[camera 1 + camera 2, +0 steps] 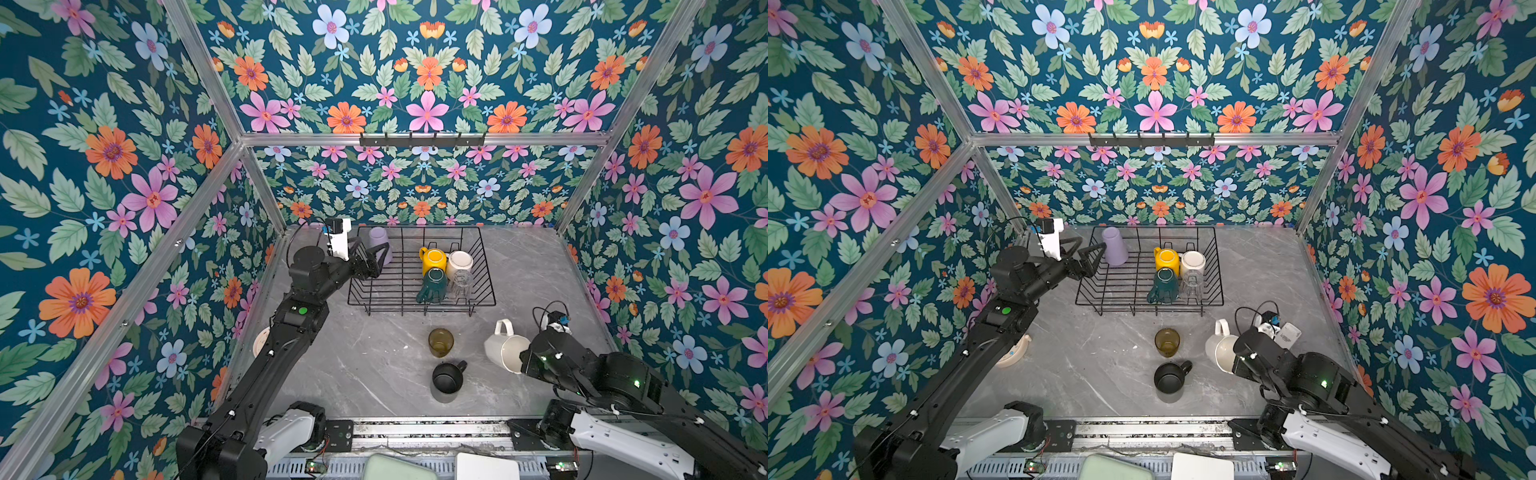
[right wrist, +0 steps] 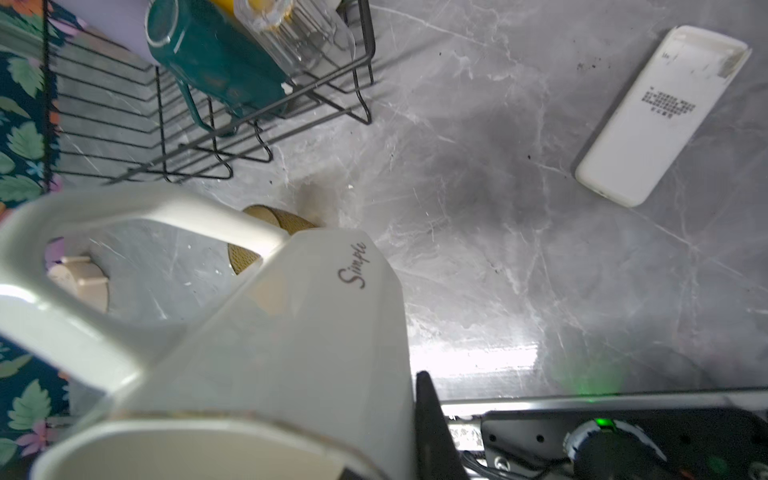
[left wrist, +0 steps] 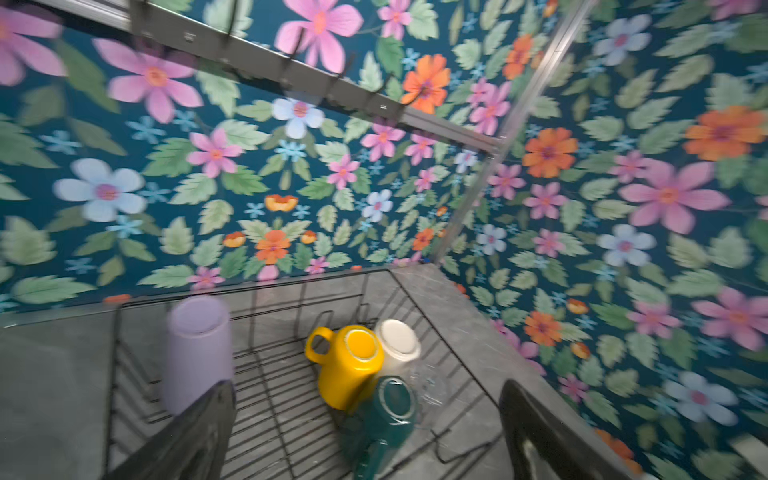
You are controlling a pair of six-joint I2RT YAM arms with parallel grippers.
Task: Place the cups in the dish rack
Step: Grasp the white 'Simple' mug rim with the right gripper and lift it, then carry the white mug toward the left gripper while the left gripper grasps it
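Note:
The black wire dish rack (image 1: pixel 358 286) stands at the back of the table. Upside down in its right half are a yellow mug (image 1: pixel 433 258), a white-bottomed mug (image 1: pixel 459 262), a dark-green mug (image 1: pixel 432 286) and a clear glass (image 1: pixel 461 283). A lilac tumbler (image 1: pixel 380 242) stands upside down in its far left corner. My left gripper (image 1: pixel 382 259) is open high above the rack, holding nothing. My right gripper (image 2: pixel 399 449) is shut on the rim of a tilted white mug (image 1: pixel 503 347), one finger inside and one outside. An amber glass (image 1: pixel 440 341) and a black mug (image 1: pixel 447 377) stand upright at the front centre.
A white remote (image 2: pixel 660 112) lies on the table right of the held mug. A round white alarm clock (image 1: pixel 1015 353) lies under my left arm by the left wall. A black hook rail (image 1: pixel 422 140) hangs on the back wall. Floral walls close in three sides.

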